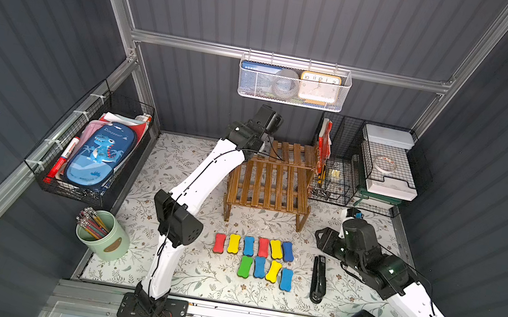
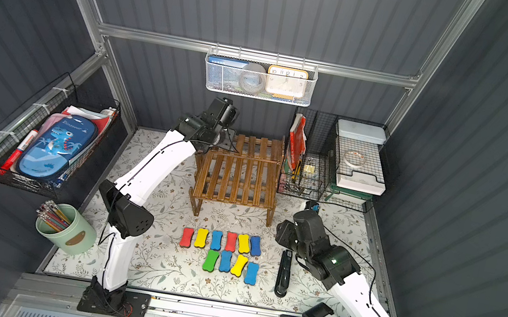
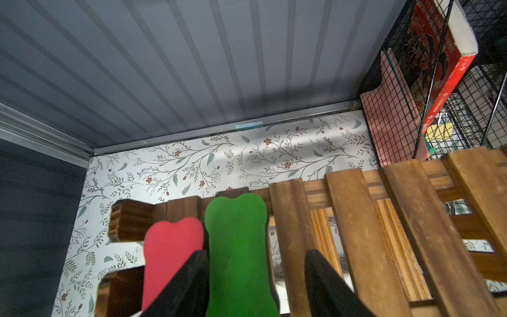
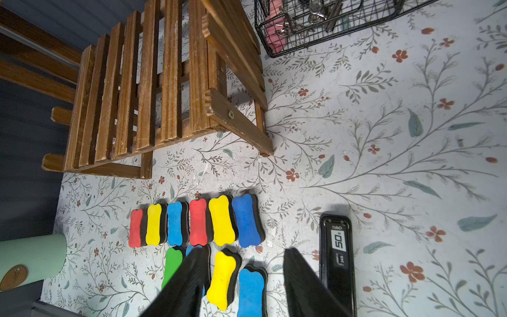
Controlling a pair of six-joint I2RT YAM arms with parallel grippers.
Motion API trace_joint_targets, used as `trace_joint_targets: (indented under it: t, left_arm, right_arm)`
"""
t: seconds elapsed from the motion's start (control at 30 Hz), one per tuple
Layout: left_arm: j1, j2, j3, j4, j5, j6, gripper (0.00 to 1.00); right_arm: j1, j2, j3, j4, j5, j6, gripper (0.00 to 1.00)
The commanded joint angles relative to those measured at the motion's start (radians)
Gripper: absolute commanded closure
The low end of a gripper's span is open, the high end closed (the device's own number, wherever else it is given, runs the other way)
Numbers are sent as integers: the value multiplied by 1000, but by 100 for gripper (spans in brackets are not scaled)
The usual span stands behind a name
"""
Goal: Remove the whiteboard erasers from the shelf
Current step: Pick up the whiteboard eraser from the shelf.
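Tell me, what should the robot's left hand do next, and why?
Probably close the left gripper on the green bone-shaped foam eraser: its open jaws straddle it on the brown wooden slatted shelf, with a gap on one side.

Wire rack (image 1: 346,129) crowds the shelf (image 1: 270,187) on the right; front approach open.

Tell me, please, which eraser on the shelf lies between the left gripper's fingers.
The green eraser: the left gripper straddles it, while the red eraser lies outside.

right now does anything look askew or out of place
On the shelf, the red eraser beside the green eraser seems to overhang its end, so it could tip off.
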Motion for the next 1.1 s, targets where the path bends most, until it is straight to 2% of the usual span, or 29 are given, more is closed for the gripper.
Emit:
trace_joint_targets:
  t: [0.0, 0.53, 0.7, 0.97, 1.07]
  left_arm:
    - [2, -41, -18, 14, -14, -5, 37]
    - [2, 1, 6, -48, -9, -6, 43]
    - [-3, 12, 0, -73, -38, -2, 44]
    - [-12, 5, 0, -43, -31, 6, 57]
    - [-18, 2, 23, -25, -15, -2, 57]
  right_arm:
    - [-5, 3, 1, 9, -3, -13, 49]
    - [-12, -2, 0, 8, -5, -14, 49]
    - [-15, -3, 0, 13, -6, -13, 49]
    - [-17, 4, 3, 15, -9, -10, 49]
    - [-19, 7, 5, 15, -8, -10, 49]
